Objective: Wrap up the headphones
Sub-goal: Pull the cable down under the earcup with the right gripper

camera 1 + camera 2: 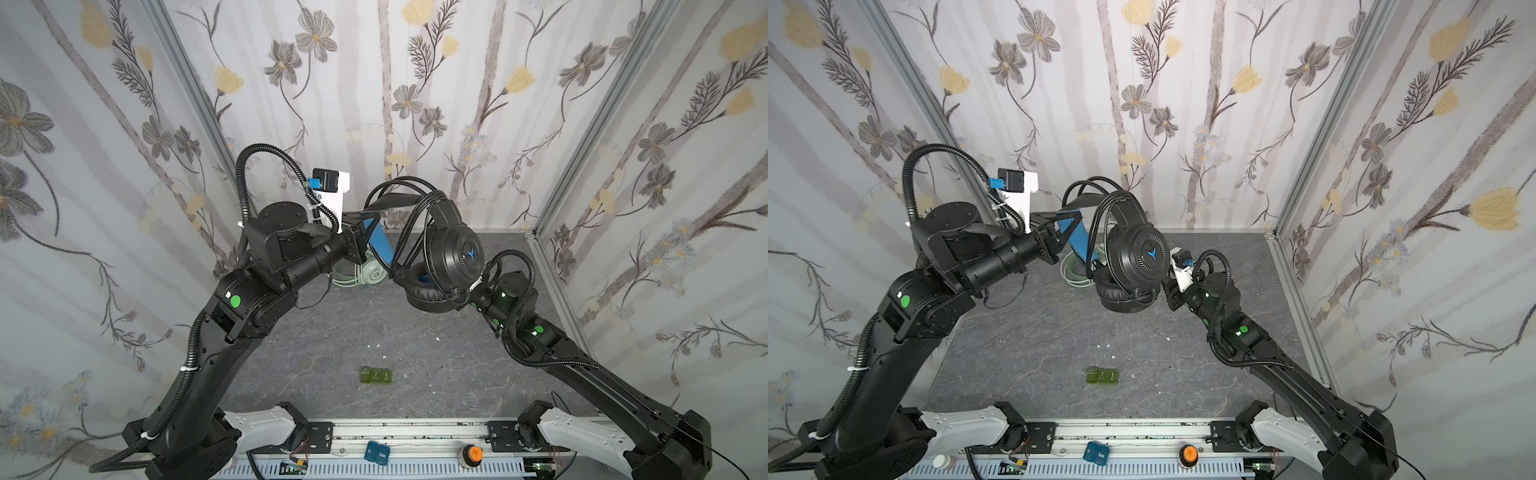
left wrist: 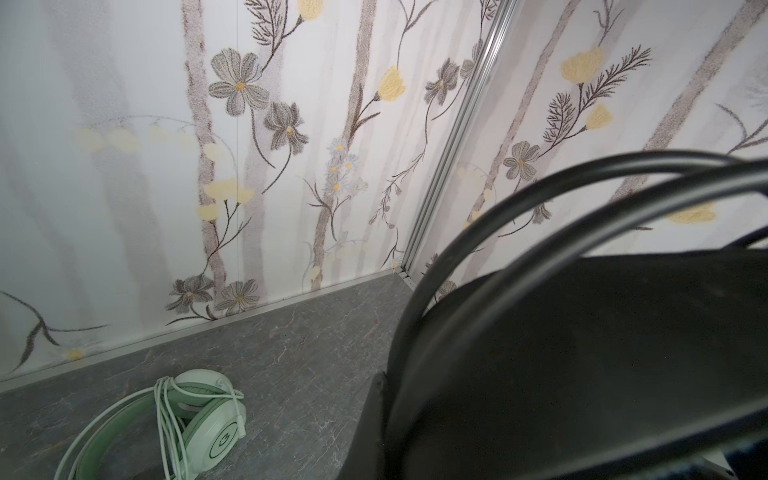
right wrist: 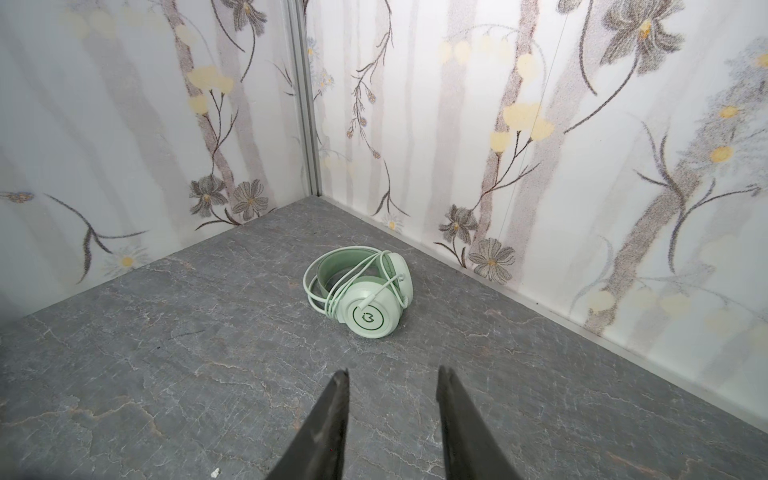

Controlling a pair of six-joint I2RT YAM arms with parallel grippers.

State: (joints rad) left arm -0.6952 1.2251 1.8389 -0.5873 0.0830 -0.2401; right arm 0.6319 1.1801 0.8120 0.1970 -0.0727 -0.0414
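Left claw (image 1: 360, 239) is pinched shut on the blue-lined headband of the black headset (image 1: 455, 254), holding it up off the worktop (image 1: 316, 353) toward the far edge. I'd guess that's so the black cable (image 2: 424, 286) can loop round the band freely. Right claw (image 3: 392, 374) is partly spread with nothing in it, and the mint headset (image 3: 370, 307) lies near the far edge, already wrapped.

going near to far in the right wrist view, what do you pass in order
right gripper, open with nothing between its fingers → bare table → mint green headphones, lying on the table with their cable looped around them → corner post where the two walls meet
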